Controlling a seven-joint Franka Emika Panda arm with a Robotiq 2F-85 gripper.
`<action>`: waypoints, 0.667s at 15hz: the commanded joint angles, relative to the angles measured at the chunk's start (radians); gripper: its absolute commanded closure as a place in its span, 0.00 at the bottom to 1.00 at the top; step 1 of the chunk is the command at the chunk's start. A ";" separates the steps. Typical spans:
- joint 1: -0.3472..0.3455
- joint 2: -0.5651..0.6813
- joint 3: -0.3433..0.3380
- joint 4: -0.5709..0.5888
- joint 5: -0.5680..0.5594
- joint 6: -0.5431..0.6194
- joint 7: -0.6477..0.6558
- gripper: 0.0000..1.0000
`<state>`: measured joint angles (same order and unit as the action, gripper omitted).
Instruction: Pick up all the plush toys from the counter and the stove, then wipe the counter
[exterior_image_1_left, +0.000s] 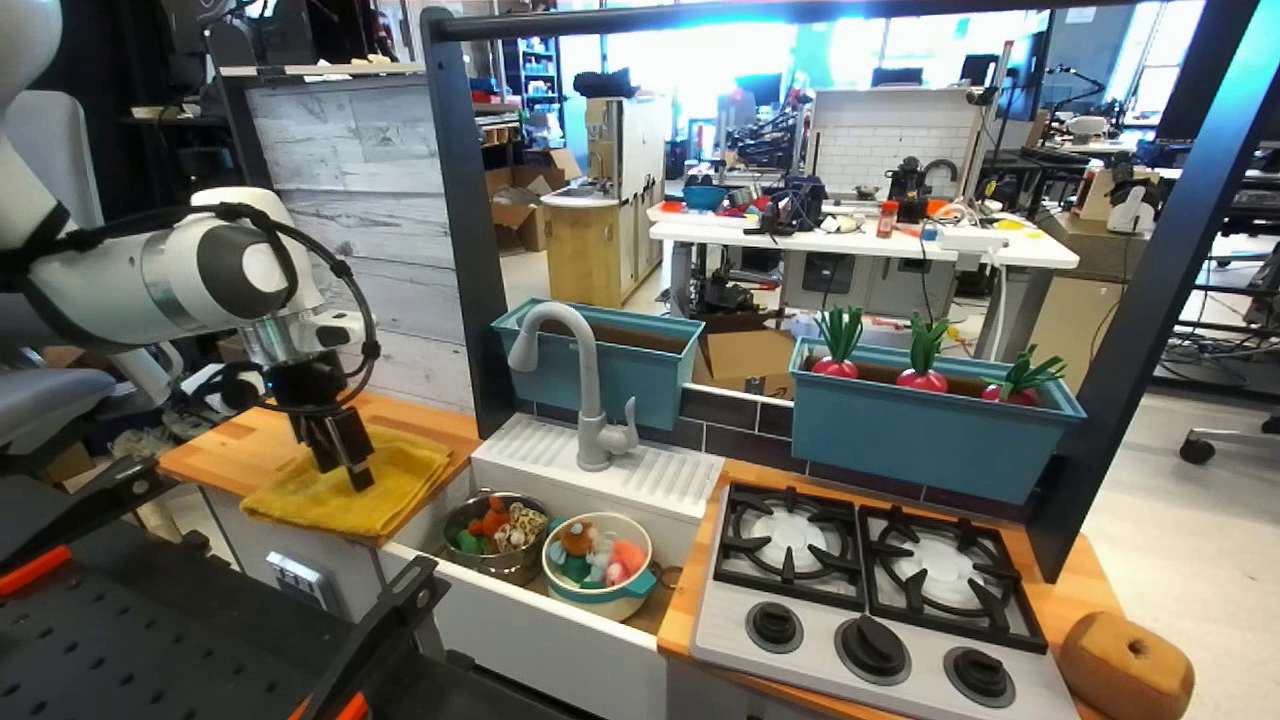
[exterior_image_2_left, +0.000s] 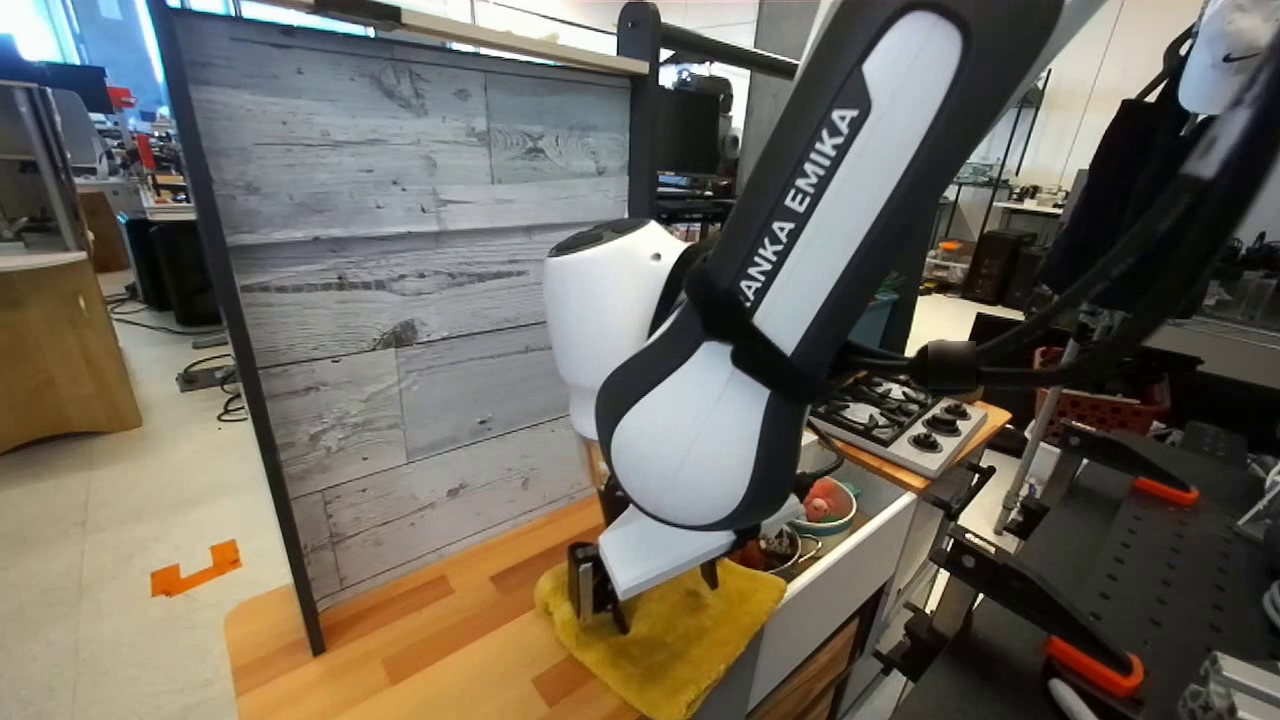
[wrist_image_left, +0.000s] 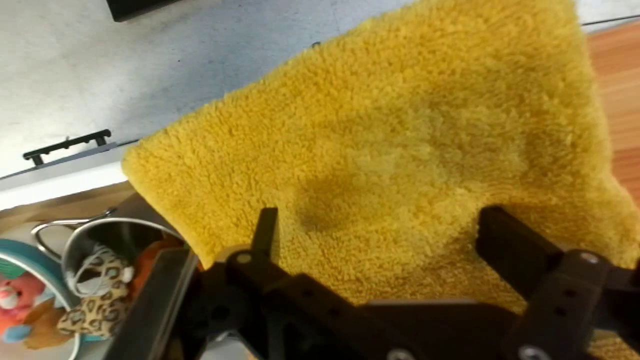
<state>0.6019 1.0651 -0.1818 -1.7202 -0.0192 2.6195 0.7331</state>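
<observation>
While bright windows (exterior_image_1_left: 700, 50) lit the far side of the room, a white worktable (exterior_image_1_left: 700, 226) crowded with gear (exterior_image_1_left: 790, 205) stood on the pale floor (exterior_image_1_left: 1210, 560), a cardboard box (exterior_image_1_left: 750, 362) near it. A panel of weathered grey planks (exterior_image_2_left: 400, 300) rose along the counter (exterior_image_2_left: 430, 630), with the robot arm (exterior_image_2_left: 690, 430) reaching down before it. The counter was butcher-block, its strips running from honey to deeper orange. Next to it the white sink (exterior_image_1_left: 560, 650) carried a ridged drainer (exterior_image_1_left: 660, 478) and a grey tap (exterior_image_1_left: 591, 392); past that came the black-grated stove (exterior_image_1_left: 926, 640), framed in similar wood. Two teal planter boxes (exterior_image_1_left: 930, 450) stood behind, one bearing red radishes (exterior_image_1_left: 920, 381) with green tops. A thick-piled yellow cloth (exterior_image_2_left: 680, 640) lay rumpled on the counter, lapping over its edge. A steel pot (exterior_image_1_left: 512, 569) and a white-and-teal pot (exterior_image_1_left: 598, 595) sat just beside each other in the sink. Over the cloth hung the gripper (wrist_image_left: 380, 215), its fingers (wrist_image_left: 265, 235) spread wide apart; whether their tips touched the pile I could not tell. A rounded brown block (exterior_image_1_left: 1125, 665) rested beside the stove. Smallest were the plush toys (exterior_image_1_left: 522, 525), heaped inside the pots: green, orange and leopard-spotted in the steel one, brown, teal, white and pink in the other
</observation>
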 joint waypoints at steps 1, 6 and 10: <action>-0.039 0.038 0.039 0.036 0.013 0.126 0.021 0.00; 0.003 0.191 0.155 0.241 0.047 0.325 -0.006 0.00; 0.060 0.234 0.173 0.344 0.056 0.283 -0.040 0.00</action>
<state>0.6406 1.2426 -0.0104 -1.4684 0.0051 2.9404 0.7341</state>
